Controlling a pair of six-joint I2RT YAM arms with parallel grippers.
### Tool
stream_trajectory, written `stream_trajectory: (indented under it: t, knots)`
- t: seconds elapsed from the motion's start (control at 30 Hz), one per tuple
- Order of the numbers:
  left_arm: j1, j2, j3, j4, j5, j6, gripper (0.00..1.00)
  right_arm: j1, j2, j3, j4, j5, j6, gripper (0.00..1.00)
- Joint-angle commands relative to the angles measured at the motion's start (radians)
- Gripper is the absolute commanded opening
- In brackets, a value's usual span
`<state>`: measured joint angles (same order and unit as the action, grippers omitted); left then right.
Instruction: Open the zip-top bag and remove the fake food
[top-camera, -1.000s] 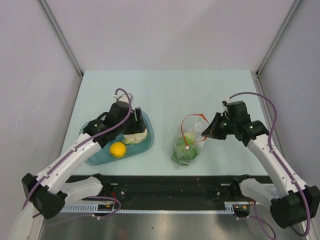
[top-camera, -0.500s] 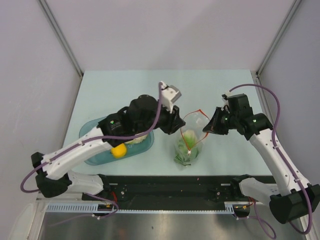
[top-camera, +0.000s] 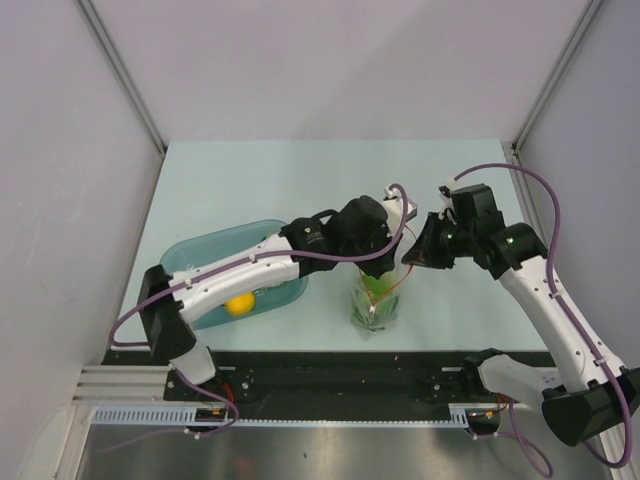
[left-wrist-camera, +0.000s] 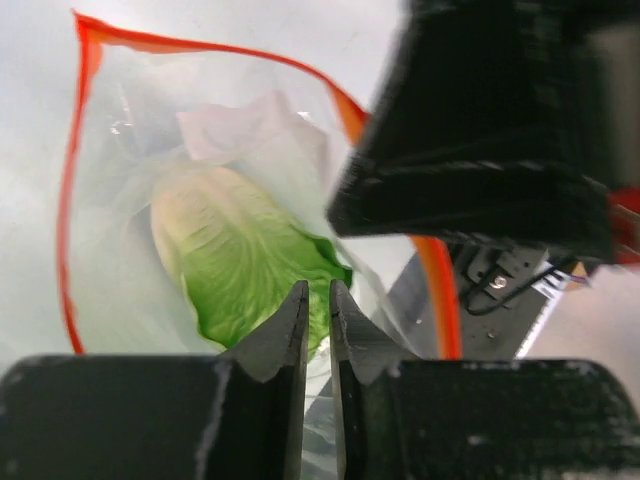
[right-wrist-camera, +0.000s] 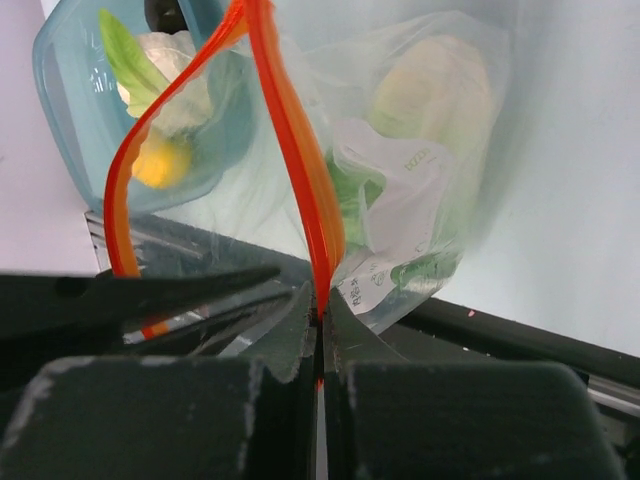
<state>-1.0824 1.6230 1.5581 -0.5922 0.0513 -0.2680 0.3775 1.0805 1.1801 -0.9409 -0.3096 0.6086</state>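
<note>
Top external view shows the zip-top bag (top-camera: 377, 300) standing a little below the middle of the frame, held up by its red-orange zip strip (right-wrist-camera: 292, 150). The right gripper (right-wrist-camera: 318, 296) is closed on this strip. The left gripper (left-wrist-camera: 316, 292) is placed at the open mouth, just above the lettuce (left-wrist-camera: 235, 265) that lies inside. Its jaws are almost together, with only a thin slit, and it cannot be told whether film or leaf is caught between them.

Several things could go wrong. The strip is thin and smooth, so it may be pulled out of the right gripper if the lettuce is lifted together with the bag wall. If only film is pinched, the whole bag would be raised and nothing removed. The two grippers are very near each other, so a contact between them is possible. The bag is also near the black rail (top-camera: 340, 372) at the lower edge, where it could be dropped off the bench (top-camera: 300, 180).

The bench is pale mint, matt and plain. A teal tray (top-camera: 195, 258) with a yellow fruit (top-camera: 237, 305) is placed at the left of the frame. Grey-white walls (top-camera: 320, 70) are seen on three sides, with metal posts (top-camera: 120, 70) in the upper corners.
</note>
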Motion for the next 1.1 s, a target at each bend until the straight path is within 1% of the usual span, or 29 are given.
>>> stream_trajectory:
  t: [0.0,0.07,0.1,0.17,0.2,0.3,0.4,0.47,0.5,0.57,0.67,0.77,0.93,1.03,1.07]
  knots:
    - [-0.002,0.04,0.083,-0.046,-0.103,-0.051,0.18,0.008,-0.036,0.029,-0.024,0.012,0.005,0.0]
    - [-0.001,0.055,0.089,-0.05,-0.139,-0.072,0.23,0.009,-0.039,0.024,-0.022,0.012,0.002,0.0]
    - [0.004,0.063,0.092,-0.055,-0.14,-0.088,0.29,0.009,-0.039,0.023,-0.024,0.009,-0.001,0.0]
    - [0.01,0.093,0.1,-0.069,-0.142,-0.105,0.37,0.011,-0.034,0.023,-0.025,0.0,-0.006,0.0]
    - [0.012,0.103,0.1,-0.076,-0.137,-0.123,0.44,0.009,-0.033,0.024,-0.024,-0.002,-0.006,0.0]
    - [0.021,0.149,0.091,-0.071,-0.11,-0.155,0.46,0.009,-0.033,0.024,-0.022,-0.003,0.003,0.0]
    - [0.027,0.187,0.06,-0.044,-0.103,-0.178,0.43,0.009,-0.034,0.012,-0.021,0.0,0.01,0.0]
    - [0.027,0.213,0.042,-0.04,-0.113,-0.181,0.44,0.009,-0.034,0.004,-0.029,0.001,0.011,0.0]
    - [0.029,0.222,0.024,-0.037,-0.122,-0.178,0.47,0.009,-0.036,0.0,-0.036,0.001,0.011,0.0]
    - [0.029,0.245,0.004,-0.014,-0.123,-0.172,0.55,0.009,-0.054,-0.02,-0.042,0.003,0.011,0.0]
    - [0.029,0.279,-0.015,-0.001,-0.128,-0.166,0.61,0.009,-0.077,-0.055,-0.047,0.006,0.0,0.0]
    - [0.029,0.313,-0.02,0.017,-0.154,-0.16,0.64,0.011,-0.09,-0.08,-0.048,0.001,0.0,0.0]
    - [0.027,0.369,-0.035,0.045,-0.188,-0.146,0.65,0.009,-0.102,-0.119,-0.03,-0.023,0.008,0.0]
    - [0.027,0.376,-0.049,0.055,-0.185,-0.142,0.56,0.011,-0.103,-0.112,-0.044,-0.011,0.0,0.0]
    - [0.029,0.373,-0.055,0.067,-0.185,-0.134,0.47,0.008,-0.105,-0.114,-0.045,-0.011,-0.004,0.0]
